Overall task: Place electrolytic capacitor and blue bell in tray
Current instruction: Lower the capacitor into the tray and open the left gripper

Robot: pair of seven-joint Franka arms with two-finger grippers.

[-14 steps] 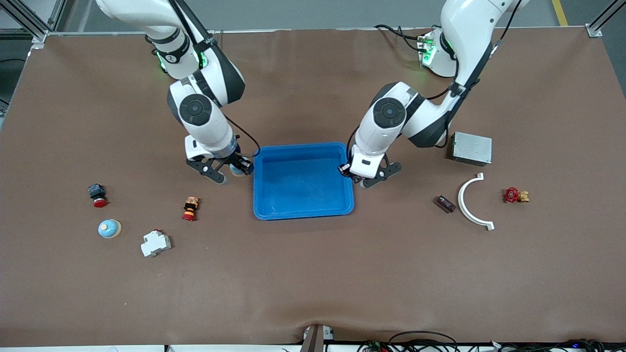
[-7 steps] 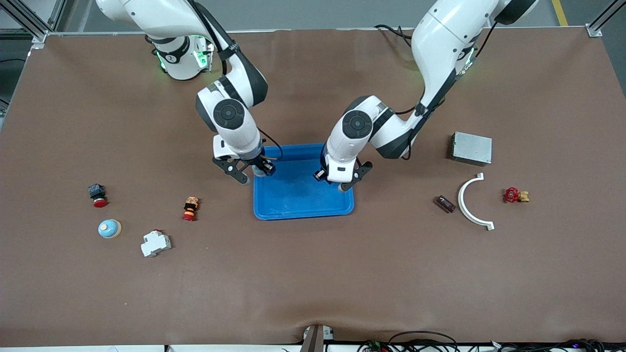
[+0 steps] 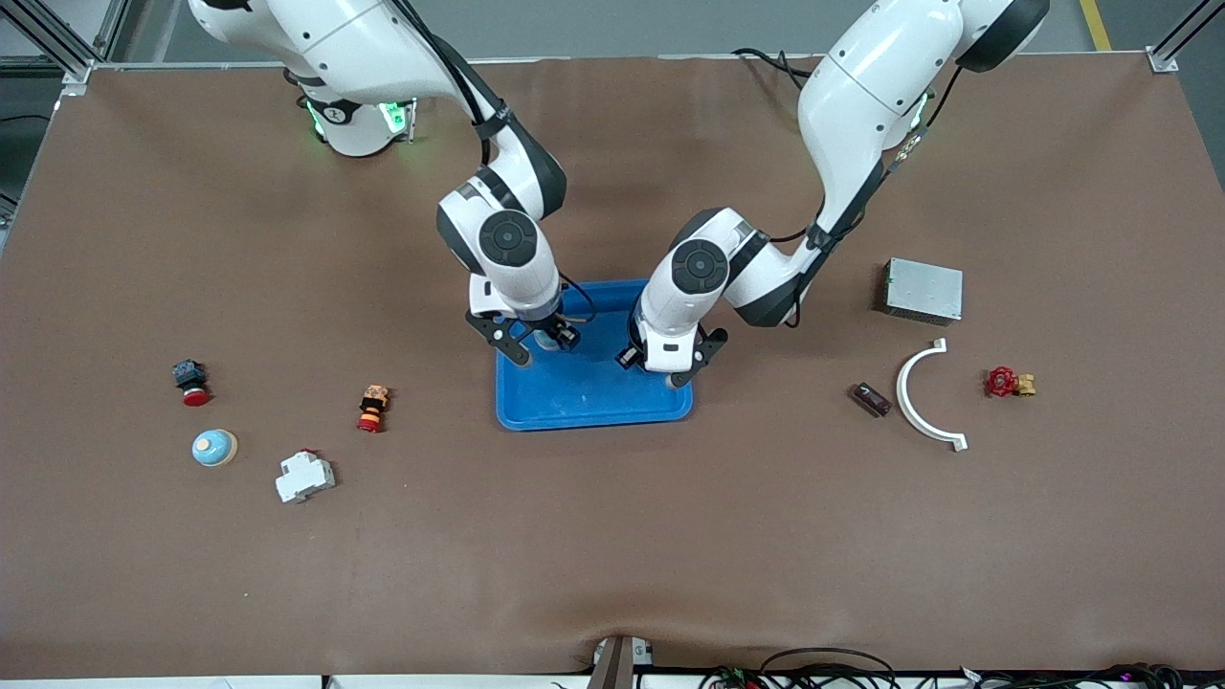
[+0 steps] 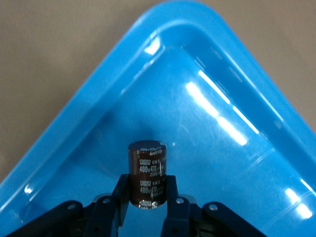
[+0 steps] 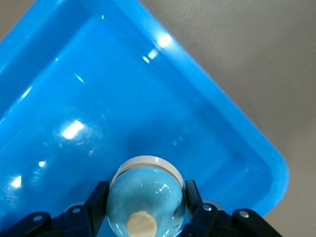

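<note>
The bright-blue tray (image 3: pixel 593 419) lies mid-table. My left gripper (image 3: pixel 655 369) is over the tray's end toward the left arm, shut on a dark brown electrolytic capacitor (image 4: pixel 147 170) with white print. The left wrist view shows it between the fingers (image 4: pixel 122 190), just above the tray floor (image 4: pixel 217 143). My right gripper (image 3: pixel 539 343) is over the tray's end toward the right arm, shut on a light blue bell (image 5: pixel 146 197) with a tan button. The right wrist view shows the tray floor (image 5: pixel 113 94) beneath it. A second blue bell (image 3: pixel 213 447) sits on the table toward the right arm's end.
Toward the right arm's end lie a red push button (image 3: pixel 190 381), an orange-red switch (image 3: pixel 372 409) and a white breaker (image 3: pixel 304 476). Toward the left arm's end lie a metal box (image 3: pixel 923 290), a white curved piece (image 3: pixel 921 402), a small dark part (image 3: pixel 871 399) and a red valve (image 3: pixel 1007 382).
Both arms swung in from beside the tray's two ends to over the tray, each still holding its part. Things on the table have not moved.
</note>
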